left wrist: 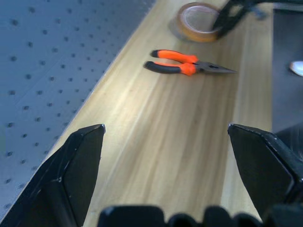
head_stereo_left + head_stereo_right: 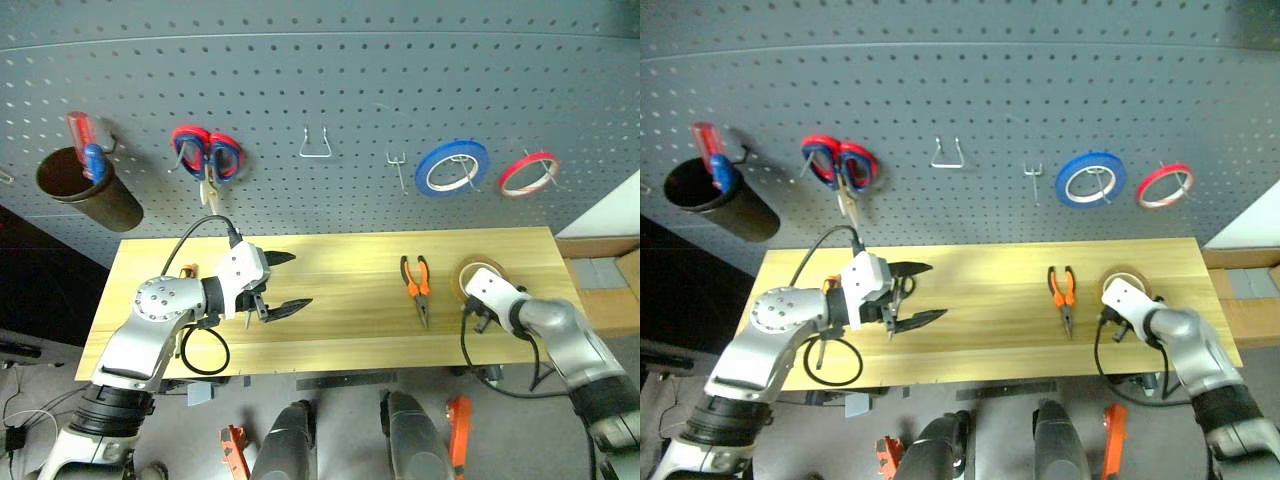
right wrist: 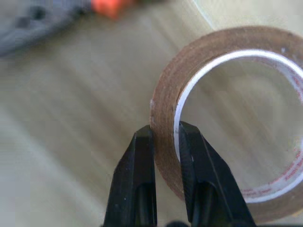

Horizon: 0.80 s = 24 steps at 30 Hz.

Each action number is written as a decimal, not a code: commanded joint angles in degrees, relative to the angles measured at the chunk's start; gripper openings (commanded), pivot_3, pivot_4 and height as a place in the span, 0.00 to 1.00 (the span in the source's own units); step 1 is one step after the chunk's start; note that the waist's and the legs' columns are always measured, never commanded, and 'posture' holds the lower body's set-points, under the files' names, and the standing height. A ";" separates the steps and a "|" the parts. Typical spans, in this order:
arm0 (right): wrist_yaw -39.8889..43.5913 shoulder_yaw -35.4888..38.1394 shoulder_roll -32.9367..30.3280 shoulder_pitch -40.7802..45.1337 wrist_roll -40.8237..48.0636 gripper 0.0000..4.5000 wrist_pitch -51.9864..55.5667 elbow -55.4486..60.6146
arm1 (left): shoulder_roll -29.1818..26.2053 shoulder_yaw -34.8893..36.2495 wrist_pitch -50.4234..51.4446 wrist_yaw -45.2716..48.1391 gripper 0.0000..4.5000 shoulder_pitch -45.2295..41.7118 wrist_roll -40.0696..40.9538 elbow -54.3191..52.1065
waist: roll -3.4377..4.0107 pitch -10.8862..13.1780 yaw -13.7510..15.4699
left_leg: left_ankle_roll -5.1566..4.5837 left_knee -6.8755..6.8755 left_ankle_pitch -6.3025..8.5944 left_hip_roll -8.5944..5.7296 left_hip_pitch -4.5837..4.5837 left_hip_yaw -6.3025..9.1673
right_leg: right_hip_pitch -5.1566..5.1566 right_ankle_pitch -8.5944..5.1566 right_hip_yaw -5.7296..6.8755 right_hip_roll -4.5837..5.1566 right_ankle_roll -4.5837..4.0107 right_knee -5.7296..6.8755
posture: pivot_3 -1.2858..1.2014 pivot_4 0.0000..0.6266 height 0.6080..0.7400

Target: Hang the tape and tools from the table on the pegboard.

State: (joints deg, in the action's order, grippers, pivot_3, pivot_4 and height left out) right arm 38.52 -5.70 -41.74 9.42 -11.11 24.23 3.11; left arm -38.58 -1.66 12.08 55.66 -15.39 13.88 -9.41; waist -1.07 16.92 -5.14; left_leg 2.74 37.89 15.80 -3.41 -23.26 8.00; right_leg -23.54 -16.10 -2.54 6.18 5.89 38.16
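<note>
The tape (image 3: pixel 163 101), a yellow-brown roll with a pale core, is at the right end of the table (image 2: pixel 340 335). My right gripper (image 3: pixel 163 133) is shut on its wall, one finger outside the ring and one inside. The orange-and-black pliers (image 2: pixel 417 285) lie flat just left of the tape. My left gripper (image 2: pixel 300 280) hovers open over the table's left half with nothing between its fingers. The pegboard (image 2: pixel 330 70) rises behind the table. A small orange piece (image 2: pixel 187 270) shows behind my left forearm; I cannot tell what it is.
On the pegboard hang red-and-blue scissors (image 2: pixel 207 155), a blue tape roll (image 2: pixel 452 167) and a red tape roll (image 2: pixel 528 173). A dark cup (image 2: pixel 85 190) at the left holds a red-and-blue screwdriver. Two bare hooks (image 2: pixel 317 145) (image 2: pixel 397 165) are in the middle.
</note>
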 commanded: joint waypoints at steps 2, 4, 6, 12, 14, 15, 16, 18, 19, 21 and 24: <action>-4.27 5.22 1.54 -7.97 -2.83 0.03 8.28 26.43 | 0.62 2.32 0.14 -2.07 0.99 0.68 2.11 -4.80 | 0.00 0.00 -0.04 | -0.04 0.01 0.02 0.00 0.00 -0.03 | -0.01 0.00 -0.02 0.00 0.00 0.02 | 0.46 0.50 1.00; -6.22 4.26 2.89 -9.64 -5.03 0.03 9.46 33.28 | 0.84 2.71 0.28 -2.76 0.99 0.73 2.65 -5.12 | 0.00 0.00 -0.19 | -0.05 0.00 0.03 0.00 0.05 -0.05 | 0.01 0.00 -0.01 -0.06 -0.01 0.04 | 0.46 0.50 1.00; -8.36 0.00 4.59 -9.55 -9.11 0.03 7.54 40.34 | 0.78 2.78 0.75 -2.85 0.99 0.79 3.22 -5.18 | 0.00 0.00 -0.23 | -0.06 0.01 0.03 0.00 0.10 -0.09 | 0.01 0.02 -0.02 -0.08 -0.04 0.08 | 0.45 0.51 1.00; -10.31 -8.52 10.65 2.43 -12.87 0.03 4.78 39.85 | 1.45 3.45 2.17 -4.00 0.99 -0.12 4.27 -4.69 | -0.08 0.04 -0.75 | -0.04 0.04 0.03 0.01 0.20 -0.15 | 0.06 0.05 -0.01 -0.08 -0.07 0.11 | 0.45 0.50 1.00; -10.07 -9.36 11.94 5.68 -12.70 0.03 4.06 36.83 | 1.78 3.76 2.87 -4.74 0.99 -0.52 4.64 -4.74 | -0.09 0.03 -0.81 | -0.04 0.05 0.02 0.01 0.21 -0.14 | 0.08 0.09 0.00 -0.08 -0.09 0.09 | 0.46 0.49 1.00; -10.06 -9.71 12.60 7.21 -12.39 0.03 3.57 34.78 | 1.81 3.78 2.95 -4.86 0.99 -0.67 4.68 -4.69 | -0.10 0.03 -0.67 | -0.04 0.04 0.02 0.03 0.22 -0.12 | 0.08 0.09 0.03 -0.09 -0.09 0.07 | 0.46 0.49 1.00; -10.18 -9.83 13.25 8.42 -11.96 0.03 3.09 32.93 | 1.81 3.72 2.86 -4.96 0.99 -0.76 4.60 -4.67 | -0.11 0.03 -0.58 | -0.03 0.01 0.02 0.04 0.22 -0.08 | 0.08 0.09 0.07 -0.09 -0.09 0.06 | 0.46 0.49 1.00; -10.40 -9.76 14.32 10.48 -11.21 0.03 1.92 29.47 | 1.81 3.57 2.76 -5.17 0.99 -0.96 4.62 -4.76 | -0.11 0.03 -0.53 | 0.02 -0.02 -0.01 0.03 0.20 -0.11 | 0.08 0.10 0.08 -0.08 -0.10 -0.02 | 0.46 0.49 1.00; -10.42 -9.69 14.86 11.73 -10.74 0.03 0.84 26.93 | 1.95 3.69 2.89 -5.50 0.99 -1.22 4.82 -4.80 | -0.11 0.03 -0.48 | 0.04 -0.03 -0.02 0.03 0.20 -0.13 | 0.07 0.10 0.07 -0.05 -0.10 -0.03 | 0.47 0.48 1.00; -10.50 -9.54 15.97 14.10 -9.86 0.03 -0.97 22.16 | 2.17 3.91 3.20 -6.04 0.99 -1.57 5.16 -4.92 | -0.11 0.03 -0.45 | 0.08 -0.04 -0.04 0.03 0.17 -0.17 | 0.05 0.10 0.07 -0.01 -0.10 -0.09 | 0.47 0.48 1.00; -11.21 -9.72 17.20 16.65 -9.41 0.03 -3.48 17.02 | 2.12 3.86 3.21 -6.30 0.99 -1.41 5.12 -5.18 | -0.11 0.03 -0.39 | 0.07 -0.05 -0.03 0.02 0.17 -0.18 | 0.03 0.10 0.07 -0.02 -0.10 -0.07 | 0.47 0.48 1.00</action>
State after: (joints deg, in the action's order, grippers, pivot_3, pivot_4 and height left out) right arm 28.24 -15.61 -24.87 25.02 -21.01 23.45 20.60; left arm -36.59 0.80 15.60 49.64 -16.78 17.96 -12.69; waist -1.18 16.95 -5.53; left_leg 2.80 37.82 15.77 -3.38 -23.08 7.83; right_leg -23.52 -16.00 -2.47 6.14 5.79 38.10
